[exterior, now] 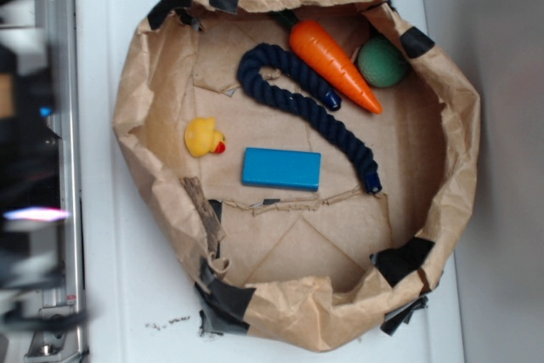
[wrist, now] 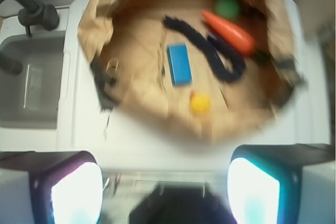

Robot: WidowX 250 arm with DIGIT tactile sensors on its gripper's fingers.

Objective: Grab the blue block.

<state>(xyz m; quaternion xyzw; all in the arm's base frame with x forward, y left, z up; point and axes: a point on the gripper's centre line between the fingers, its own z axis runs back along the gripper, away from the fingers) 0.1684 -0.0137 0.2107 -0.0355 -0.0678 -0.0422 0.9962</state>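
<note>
The blue block lies flat on the floor of a crumpled brown paper bag, just right of a yellow duck. The wrist view is blurred and looks down from high up. It shows the blue block far ahead, inside the paper bag. My gripper is open, its two pale fingers spread wide with nothing between them, well short of the bag's near rim. In the exterior view only a dark blur at the left edge shows where the arm is.
Also in the bag are a navy twisted rope, an orange carrot and a green ball. The bag's walls stand up all round, patched with black tape. A sink with a faucet lies to the left in the wrist view.
</note>
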